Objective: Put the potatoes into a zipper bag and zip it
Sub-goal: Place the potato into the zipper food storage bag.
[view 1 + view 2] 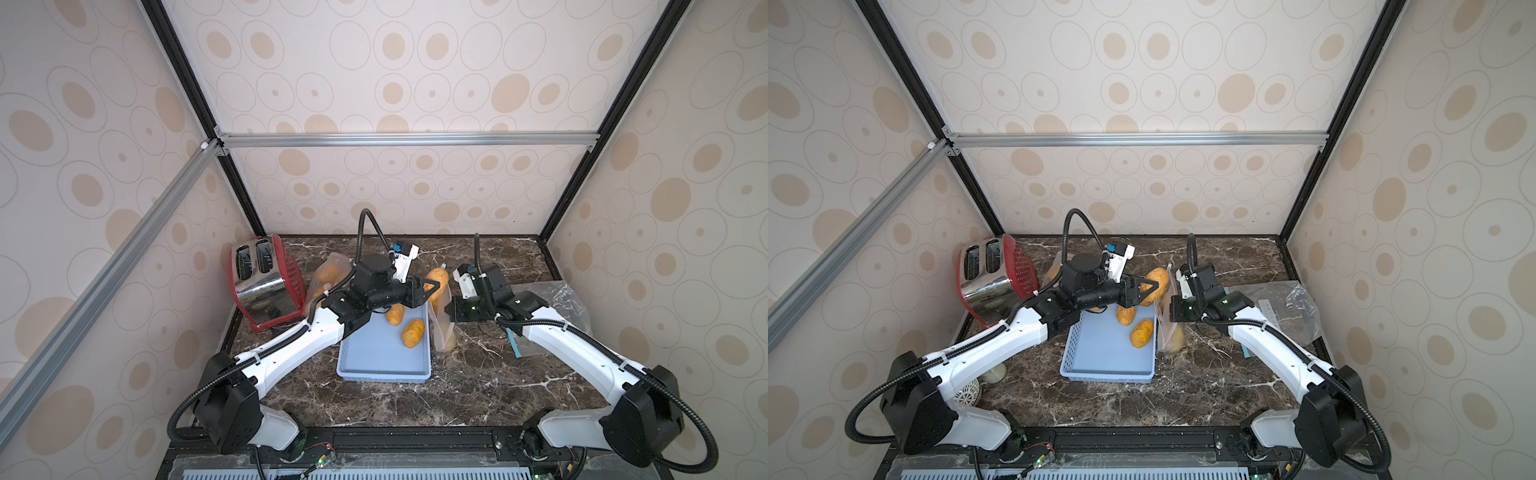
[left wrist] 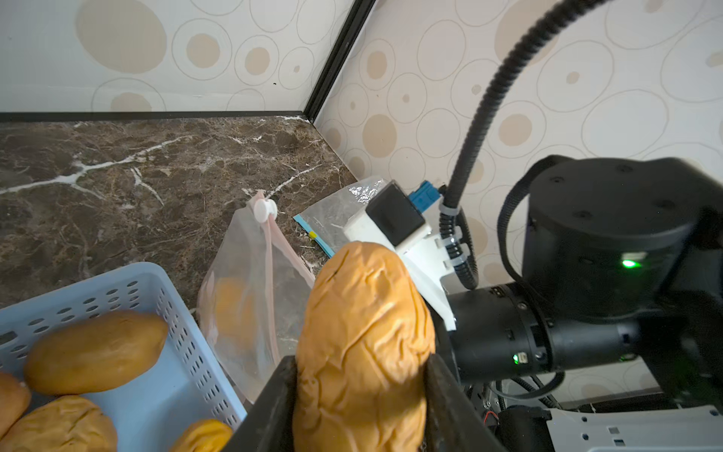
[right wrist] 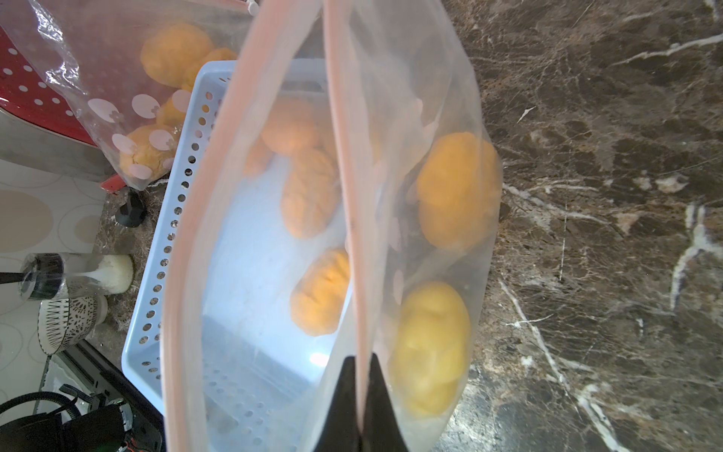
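One wrinkled potato [image 1: 438, 275] clamped in half-open left claw [image 2: 360, 364], mid-frame in a top view, beside zipper bag [image 3: 410, 98] mouth. Right claw [image 3: 362, 368] pinched shut on bag rim. Risk: only one rim held, film limp; potato may snag edge, fall onto tabletop [image 1: 478, 395].

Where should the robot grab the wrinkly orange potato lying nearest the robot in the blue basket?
Probably across its narrow middle, coming straight down from above. The wrinkled orange oval potato lies flat on the floor of the perforated blue plastic basket, slanted and close to a side wall, so a sideways approach looks blocked.
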